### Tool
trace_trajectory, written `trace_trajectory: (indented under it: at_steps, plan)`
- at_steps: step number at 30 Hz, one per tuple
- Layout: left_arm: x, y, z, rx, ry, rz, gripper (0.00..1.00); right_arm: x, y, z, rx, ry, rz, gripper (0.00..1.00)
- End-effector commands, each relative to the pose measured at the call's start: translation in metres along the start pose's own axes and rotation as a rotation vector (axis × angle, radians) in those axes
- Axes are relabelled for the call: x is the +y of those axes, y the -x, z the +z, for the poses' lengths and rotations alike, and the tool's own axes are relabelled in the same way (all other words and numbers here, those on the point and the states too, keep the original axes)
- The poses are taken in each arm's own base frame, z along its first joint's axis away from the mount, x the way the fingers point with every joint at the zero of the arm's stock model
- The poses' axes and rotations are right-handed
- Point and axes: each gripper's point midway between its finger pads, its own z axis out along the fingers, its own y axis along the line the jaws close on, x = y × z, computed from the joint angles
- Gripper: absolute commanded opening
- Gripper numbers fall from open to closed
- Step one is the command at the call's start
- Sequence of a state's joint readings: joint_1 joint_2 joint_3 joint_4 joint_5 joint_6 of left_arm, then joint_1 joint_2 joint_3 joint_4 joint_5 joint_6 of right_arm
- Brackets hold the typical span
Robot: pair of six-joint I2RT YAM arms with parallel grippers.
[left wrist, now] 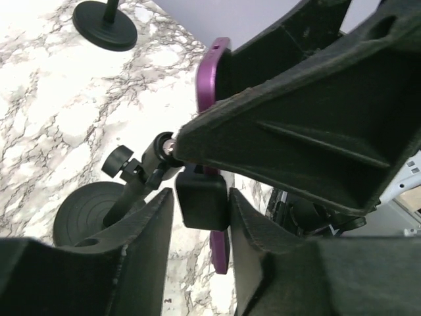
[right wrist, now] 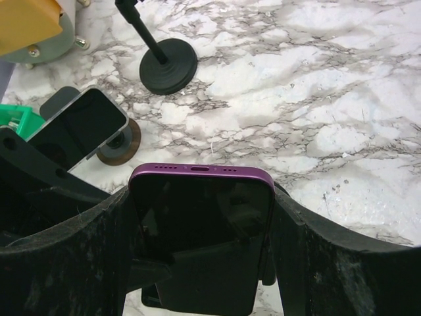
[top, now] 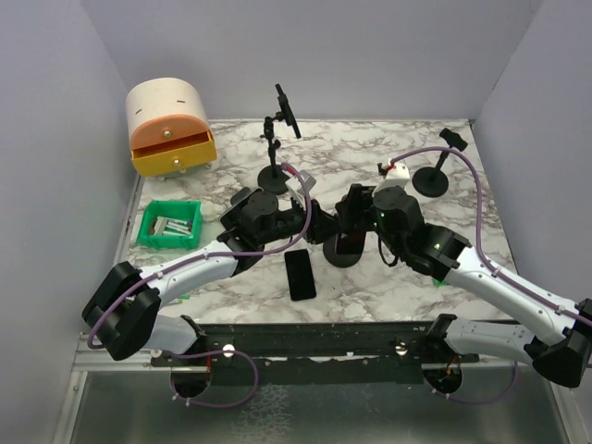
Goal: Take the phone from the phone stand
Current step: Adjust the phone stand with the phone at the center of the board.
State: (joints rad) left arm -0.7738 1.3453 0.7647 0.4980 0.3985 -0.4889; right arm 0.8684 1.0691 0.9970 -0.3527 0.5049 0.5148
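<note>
1. Biggest risk: the whole phone stand (top: 344,248) comes up or topples. The phone (right wrist: 200,227) sits in the stand's clamp in the middle of the surface (top: 388,296), between the two arms. The right end effector (right wrist: 204,197) is clenched on its two long edges. If the clamp holds the phone harder than the stand is held down, a pull would drag stand and phone together.
2. The left end effector (left wrist: 200,204) is grasping the small clamp block (left wrist: 202,214) behind the phone, one pad against each side. That is a narrow hold just beside a jointed neck. Under load the block could twist or slide out, leaving the stand unbraced.
3. The phone's purple edges look smooth, and its end sticks out past the right fingertips. A jerk as the clamp lets go could slip it free onto the marble, or onto the black phone (top: 300,275) lying flat near the base.
4. The two end effectors are crowded almost against each other, so a tilted withdrawal could knock one into the other.
</note>
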Motion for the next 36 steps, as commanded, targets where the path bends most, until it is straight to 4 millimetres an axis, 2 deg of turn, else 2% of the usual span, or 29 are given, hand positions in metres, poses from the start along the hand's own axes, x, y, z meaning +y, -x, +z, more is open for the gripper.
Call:
trace_trajectory:
  at_steps: [1, 6, 7, 8, 10, 12, 14, 18, 19, 29, 36]
  plan:
    - [0.006, 0.000, 0.003, 0.006, 0.029, 0.021, 0.33, 0.004, -0.001, -0.002, 0.027, 0.013, -0.009, 0.00]
    - [0.005, 0.001, 0.001, -0.002, 0.027, 0.022, 0.11, 0.002, -0.003, -0.004, 0.032, 0.009, 0.000, 0.00]
    - [0.004, 0.003, 0.001, -0.008, 0.026, 0.023, 0.06, 0.002, -0.003, -0.005, 0.031, 0.012, 0.002, 0.05]
    - [0.004, 0.005, 0.001, -0.015, 0.028, 0.024, 0.01, 0.002, -0.004, -0.005, 0.035, 0.016, 0.002, 0.18]
    - [0.004, 0.006, 0.000, -0.022, 0.033, 0.021, 0.00, 0.003, -0.006, -0.007, 0.045, 0.022, -0.003, 0.47]
    - [0.004, 0.008, 0.000, -0.027, 0.035, 0.019, 0.00, 0.001, -0.009, -0.008, 0.064, 0.014, -0.012, 0.68]
    - [0.004, 0.009, 0.000, -0.031, 0.038, 0.016, 0.00, -0.001, -0.011, -0.008, 0.079, 0.007, -0.020, 0.78]
    - [0.003, 0.010, 0.000, -0.034, 0.038, 0.012, 0.00, -0.001, -0.012, -0.010, 0.090, 0.004, -0.022, 0.89]
    - [0.003, 0.011, 0.001, -0.036, 0.037, 0.012, 0.00, 0.000, -0.013, -0.010, 0.095, 0.008, -0.023, 0.98]
    - [0.003, 0.010, -0.001, -0.038, 0.037, 0.012, 0.00, -0.001, -0.007, -0.003, 0.093, -0.038, -0.016, 1.00]
    - [0.002, 0.009, -0.002, -0.041, 0.037, 0.014, 0.00, 0.004, -0.002, 0.005, 0.102, -0.067, -0.019, 0.89]
